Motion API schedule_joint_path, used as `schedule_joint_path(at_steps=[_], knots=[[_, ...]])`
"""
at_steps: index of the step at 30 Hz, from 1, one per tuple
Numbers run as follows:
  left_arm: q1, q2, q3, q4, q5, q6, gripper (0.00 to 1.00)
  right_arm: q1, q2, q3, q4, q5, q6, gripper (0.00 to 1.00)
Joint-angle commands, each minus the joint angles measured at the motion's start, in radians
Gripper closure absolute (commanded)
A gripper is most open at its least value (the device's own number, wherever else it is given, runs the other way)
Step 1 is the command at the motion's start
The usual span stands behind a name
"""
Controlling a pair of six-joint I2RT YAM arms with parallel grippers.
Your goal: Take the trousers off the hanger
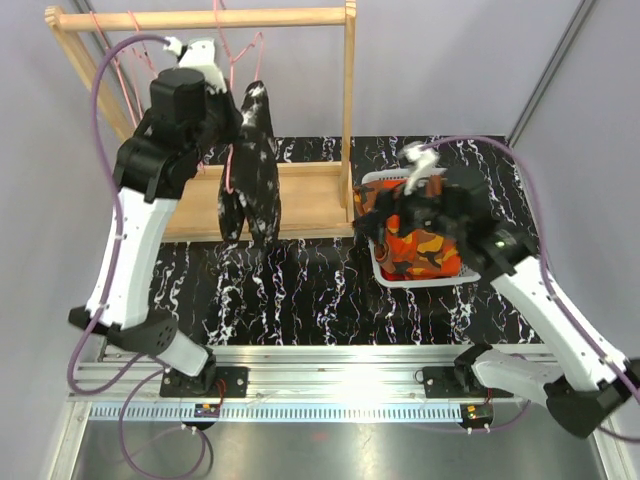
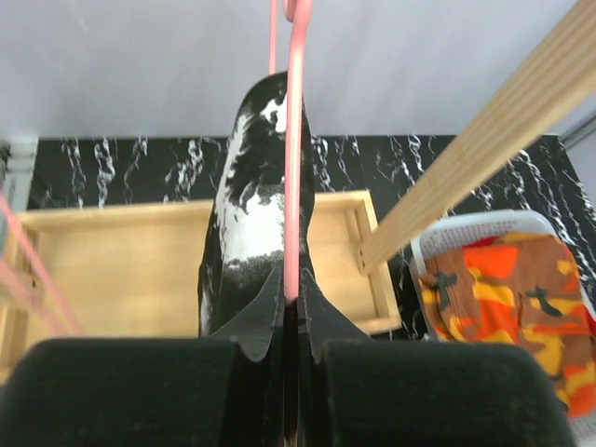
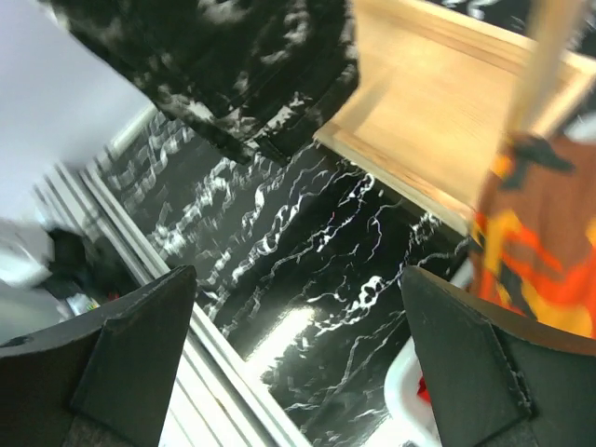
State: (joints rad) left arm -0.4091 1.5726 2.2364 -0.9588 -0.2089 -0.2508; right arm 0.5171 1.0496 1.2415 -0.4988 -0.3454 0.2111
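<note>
Left fingers [image 2: 130,391] clench one pink hanger [image 2: 294,186] holding one black trousers [image 2: 247,205]; right fingers [image 3: 466,363] gape empty.

A wooden rack [image 1: 310,190] stands on the black marbled table [image 1: 300,300], a white basket [image 1: 415,283] just beside it.

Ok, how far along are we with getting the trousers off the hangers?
Done: the orange-brown patterned trousers lie in the white basket. In hand: the left gripper is shut on the pink hanger carrying the black-and-white trousers, which still hang from the wooden rack; the right gripper is open above the basket. Left: get that black pair off its hanger.
</note>
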Motion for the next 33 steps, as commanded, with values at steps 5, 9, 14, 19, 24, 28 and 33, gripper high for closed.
schedule_joint_path(at_steps=[5, 9, 14, 19, 24, 28, 33], knots=[[0.004, -0.2, -0.112, 0.233, 0.109, -0.087, 1.0, 0.336, 0.186, 0.16, 0.146, 0.33, -0.309, 0.0], [0.004, -0.197, -0.089, 0.194, 0.103, -0.107, 1.0, 0.485, 0.246, 0.156, 0.323, 0.403, -0.376, 0.01], [0.0, -0.285, -0.269, 0.239, 0.054, -0.198, 1.0, 0.633, 0.315, 0.124, 0.552, 0.569, -0.478, 0.01], [-0.008, -0.437, -0.463, 0.38, 0.054, -0.264, 1.0, 0.713, 0.398, 0.205, 0.565, 0.648, -0.477, 0.01], [-0.023, -0.467, -0.504, 0.402, 0.059, -0.283, 1.0, 0.741, 0.443, 0.208, 0.583, 0.737, -0.444, 0.02], [-0.04, -0.47, -0.509, 0.4, 0.036, -0.295, 1.0, 0.758, 0.443, 0.184, 0.595, 0.721, -0.423, 0.02], [-0.054, -0.468, -0.521, 0.411, 0.006, -0.308, 1.0, 0.779, 0.438, 0.173, 0.588, 0.697, -0.383, 0.02]])
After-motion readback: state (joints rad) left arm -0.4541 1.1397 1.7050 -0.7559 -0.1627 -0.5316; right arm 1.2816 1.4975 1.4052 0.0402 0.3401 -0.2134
